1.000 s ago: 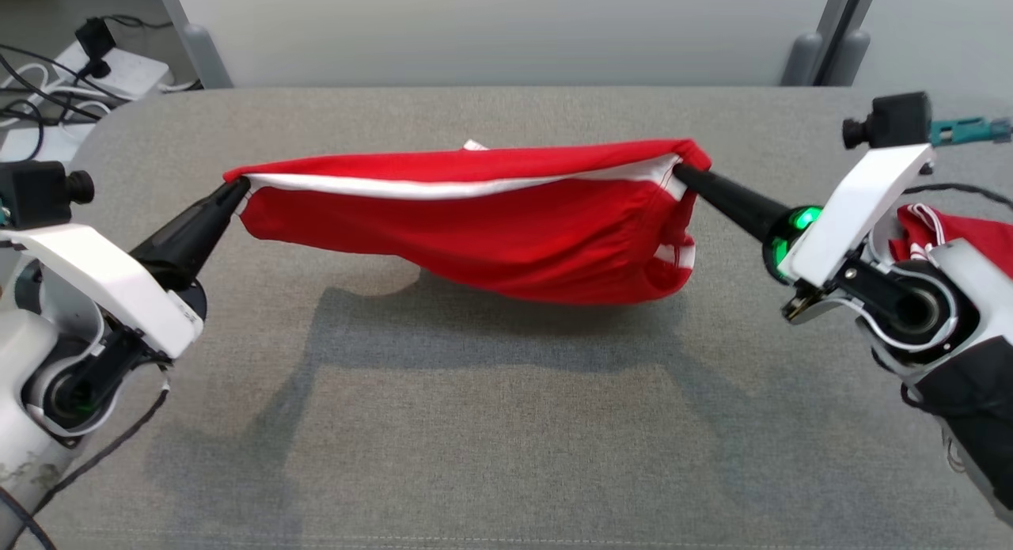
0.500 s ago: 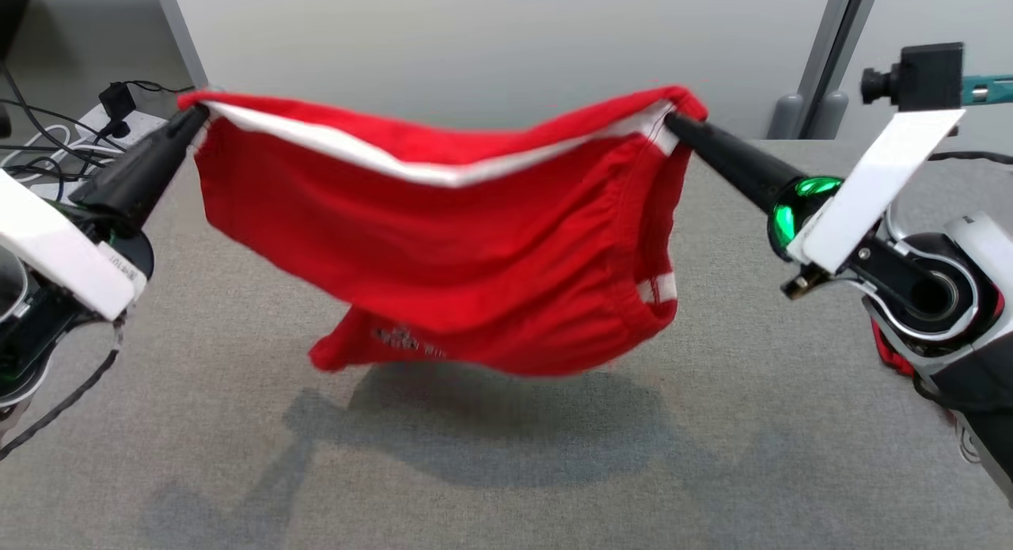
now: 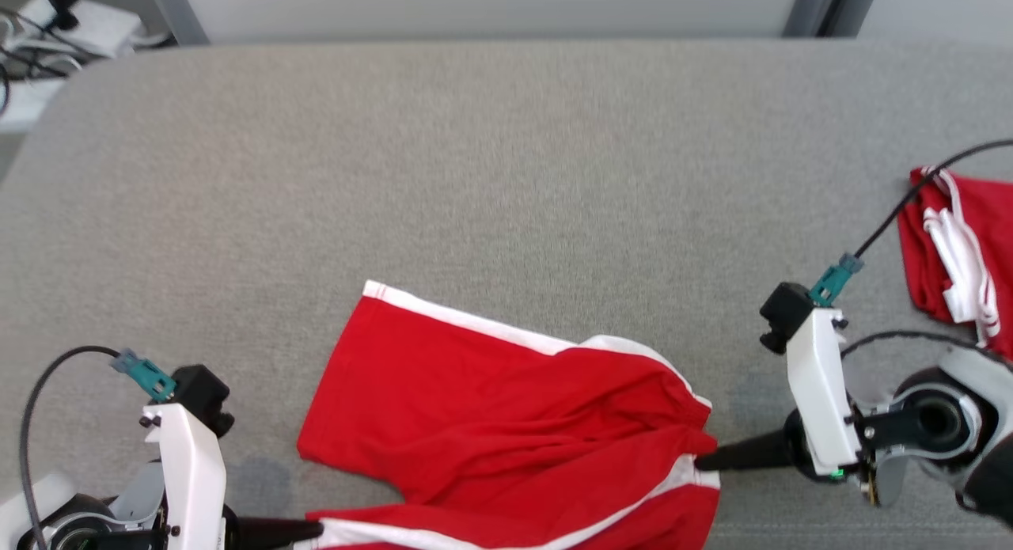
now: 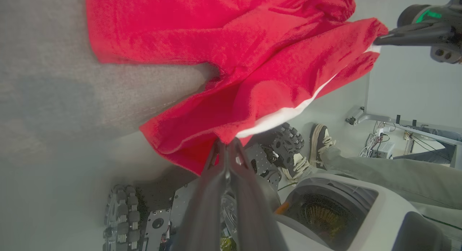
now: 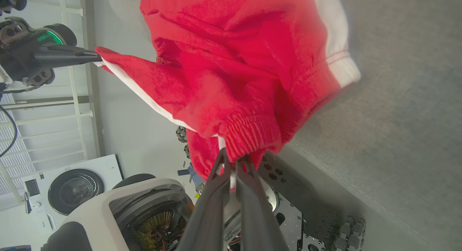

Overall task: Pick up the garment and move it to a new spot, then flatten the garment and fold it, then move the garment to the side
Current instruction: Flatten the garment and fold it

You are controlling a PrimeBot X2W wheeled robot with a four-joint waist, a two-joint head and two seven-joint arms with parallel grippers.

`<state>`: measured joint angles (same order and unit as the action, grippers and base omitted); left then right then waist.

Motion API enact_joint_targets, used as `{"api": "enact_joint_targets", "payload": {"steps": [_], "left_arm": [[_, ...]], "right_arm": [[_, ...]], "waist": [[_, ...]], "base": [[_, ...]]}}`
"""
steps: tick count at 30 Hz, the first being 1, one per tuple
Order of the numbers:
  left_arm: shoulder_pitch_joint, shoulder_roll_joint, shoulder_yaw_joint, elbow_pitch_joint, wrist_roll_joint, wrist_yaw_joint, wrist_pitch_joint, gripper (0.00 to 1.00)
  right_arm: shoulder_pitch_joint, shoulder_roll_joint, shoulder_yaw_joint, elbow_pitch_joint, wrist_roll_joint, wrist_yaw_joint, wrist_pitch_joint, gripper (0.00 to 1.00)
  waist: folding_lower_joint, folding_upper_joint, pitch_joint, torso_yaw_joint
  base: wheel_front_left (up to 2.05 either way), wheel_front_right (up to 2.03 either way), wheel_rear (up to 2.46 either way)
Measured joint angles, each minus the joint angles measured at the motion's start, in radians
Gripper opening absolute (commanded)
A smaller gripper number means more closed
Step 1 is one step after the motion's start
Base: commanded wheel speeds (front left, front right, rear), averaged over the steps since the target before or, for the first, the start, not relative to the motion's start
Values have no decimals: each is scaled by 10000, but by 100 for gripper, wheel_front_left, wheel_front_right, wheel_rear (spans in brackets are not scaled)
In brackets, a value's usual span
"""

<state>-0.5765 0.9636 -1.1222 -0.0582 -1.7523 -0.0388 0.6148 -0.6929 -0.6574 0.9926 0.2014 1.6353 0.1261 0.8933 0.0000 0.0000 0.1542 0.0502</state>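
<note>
The garment (image 3: 491, 431) is a pair of red shorts with white side stripes. Its far part lies spread on the grey table (image 3: 491, 178) near the front edge, while the near leg hangs off that edge. My left gripper (image 3: 315, 528) is shut on a leg hem, at the side stripe, at the bottom of the head view. My right gripper (image 3: 700, 460) is shut on the waistband. In the left wrist view the garment (image 4: 252, 63) stretches from my fingers (image 4: 225, 160) across to the right gripper (image 4: 377, 41). In the right wrist view the gathered waistband (image 5: 249, 135) sits clamped at my fingertips (image 5: 231, 160).
A second red and white garment (image 3: 961, 257) lies bunched at the table's right edge. Cables and a white box (image 3: 47, 28) sit off the far left corner. A person's shoe (image 4: 319, 142) and trouser leg stand on the floor beside the robot's base. A washing machine (image 5: 72, 187) stands behind.
Both grippers have swung the garment up from the table's middle and brought it down toward the front edge, where it now lies partly spread. The head camera has tilted down.
</note>
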Motion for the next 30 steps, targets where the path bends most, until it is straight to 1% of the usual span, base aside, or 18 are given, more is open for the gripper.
{"api": "enact_joint_targets", "payload": {"steps": [3, 4, 5, 6, 7, 8, 9, 11, 12, 14, 16, 18, 21, 24, 26, 28, 29, 30], "left_arm": [[-148, -140, -165, 399, -270, 263, 1011, 0], [-383, -282, -58, 671, -247, 259, 997, 0], [-786, -508, 263, 1039, -2, 123, 489, 0], [-1390, -840, 765, 1450, 552, -169, -499, 0], [-2205, -1292, 1507, 1925, 1290, -441, -1960, 0], [-3157, -1779, 2288, 2359, 1962, -587, -3509, 0], [-4175, -2159, 2963, 2661, 2428, -708, -4550, 0], [-5922, -2581, 3820, 3047, 3530, -846, -6188, 0], [-6501, -2635, 3988, 3204, 3902, -849, -6629, 0], [-6990, -2809, 3954, 3524, 4468, -849, -7267, 0], [-6951, -3053, 3519, 3708, 4514, -848, -7323, 0], [-6808, -3242, 3218, 3891, 4399, -848, -7396, 0], [-6544, -3258, 2909, 4184, 4067, -848, -7570, 0], [-5886, -3289, 2337, 4389, 3860, -848, -7846, 0], [-5239, -3379, 1900, 4429, 3797, -848, -8050, 0], [-4590, -3469, 1685, 4405, 3599, -848, -8320, 0], [-4313, -3423, 1430, 4326, 3653, -848, -8385, 0], [-3796, -3331, 1078, 4265, 3837, -848, -8542, 0]], "right_arm": [[-832, 79, 127, 560, -288, 0, 311, 0], [-1325, 253, -44, 878, -449, 0, 232, 0], [-1930, 550, -393, 1237, -706, 0, -274, 0], [-2626, 924, -828, 1651, -999, 0, -976, 0], [-3441, 1335, -1363, 2050, -1411, 0, -1939, 0], [-4312, 1774, -1973, 2589, -1912, 0, -3152, 0], [-5221, 2102, -2504, 3089, -2232, 0, -3914, 0], [-6839, 2435, -3269, 4065, -2926, -2, -5331, 0], [-7398, 2458, -3409, 4376, -3233, 4, -5582, 0], [-7943, 2667, -3521, 4882, -3607, 8, -6136, 0], [-7931, 3060, -3492, 5354, -3691, -2, -6146, 0], [-7874, 3308, -3402, 5705, -3687, 0, -5919, 0], [-7816, 3371, -3365, 6017, -3674, 0, -5513, 0], [-7223, 3375, -3354, 6184, -3292, 0, -5051, 0], [-6550, 3300, -3336, 6190, -3030, 0, -4709, 0], [-5816, 3129, -3292, 6061, -2704, 0, -4220, 0], [-5412, 2984, -3252, 5873, -2525, 0, -3977, 0], [-4675, 2642, -3118, 5480, -2299, 0, -3582, 0]], "waist": [[0, 0, 696, -44], [0, 0, 947, -60], [0, 0, 1214, -77], [0, 0, 1484, -92], [0, 0, 1769, -107], [0, 0, 2049, -120], [0, 0, 2324, -131], [0, 0, 2839, -144], [0, 0, 3058, -145], [0, 0, 3396, -148], [0, 0, 3555, -159], [0, 0, 3610, -181], [0, 0, 3739, -231], [0, 0, 3919, -272], [0, 0, 3992, -294], [0, 0, 3985, -316], [0, 0, 3954, -320], [0, 0, 3839, -318]], "base": [[0, 0, 0], [0, 0, 0], [0, 0, 0], [0, 0, 0], [0, 0, 0], [0, 0, 0], [0, 0, 0], [0, 0, 0], [0, 0, 0], [0, 0, 0], [0, 0, 0], [0, 0, 0], [0, 0, 0], [0, 0, 0], [0, 0, 0], [0, 0, 0], [0, 0, 0], [0, 0, 0]]}}
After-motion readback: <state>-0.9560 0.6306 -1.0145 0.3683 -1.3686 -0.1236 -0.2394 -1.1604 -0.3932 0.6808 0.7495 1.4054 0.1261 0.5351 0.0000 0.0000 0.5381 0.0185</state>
